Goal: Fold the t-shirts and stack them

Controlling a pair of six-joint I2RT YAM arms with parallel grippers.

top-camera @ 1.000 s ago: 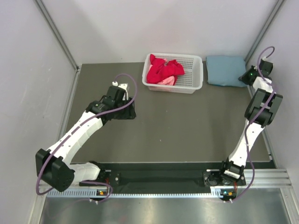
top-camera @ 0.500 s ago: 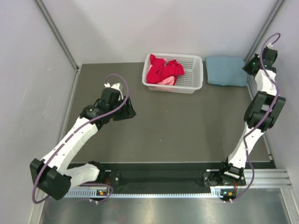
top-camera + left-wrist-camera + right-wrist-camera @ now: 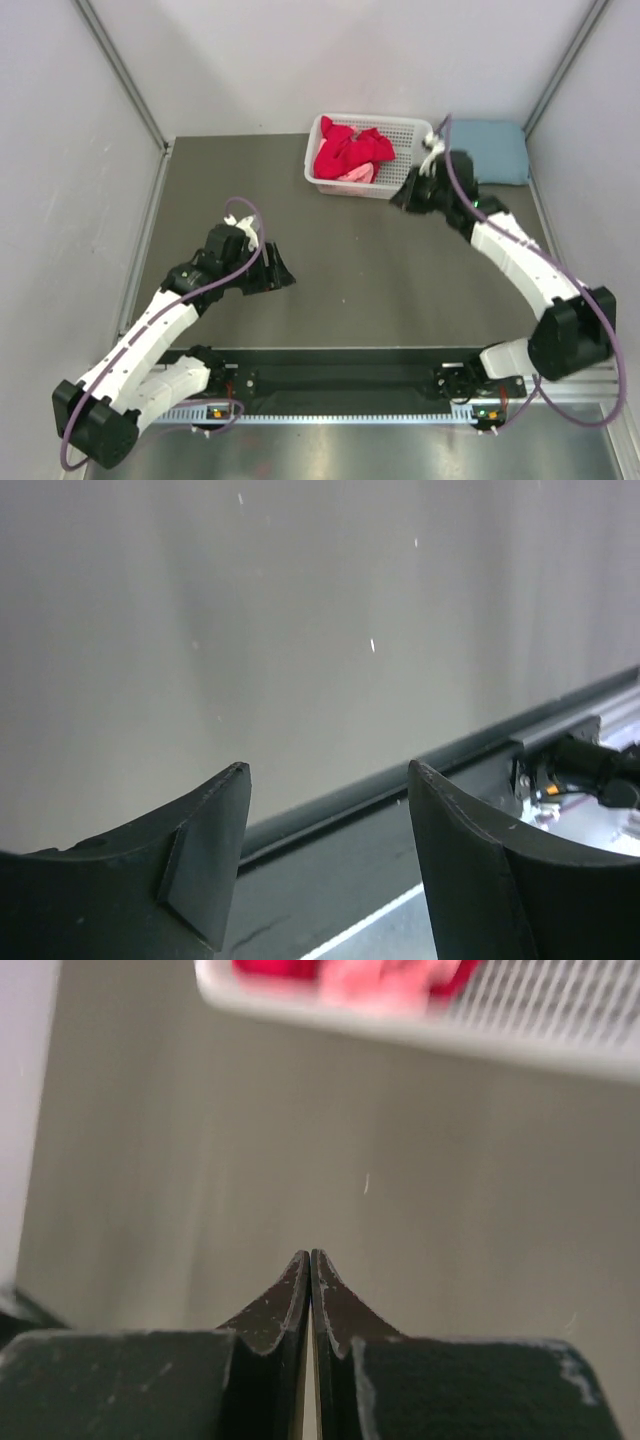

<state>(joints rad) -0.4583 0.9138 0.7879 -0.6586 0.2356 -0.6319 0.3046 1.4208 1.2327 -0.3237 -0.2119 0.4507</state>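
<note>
A crumpled red shirt (image 3: 350,150) and a pink shirt (image 3: 357,174) lie in the white basket (image 3: 418,128) at the far side of the bench (image 3: 400,290). A folded grey-blue shirt (image 3: 503,152) lies just right of it. The right hand (image 3: 406,196), clenched and empty, hovers by the basket's near right corner. The left hand (image 3: 283,277), fingers spread and empty, hangs over the bench, well apart from the basket.
</note>
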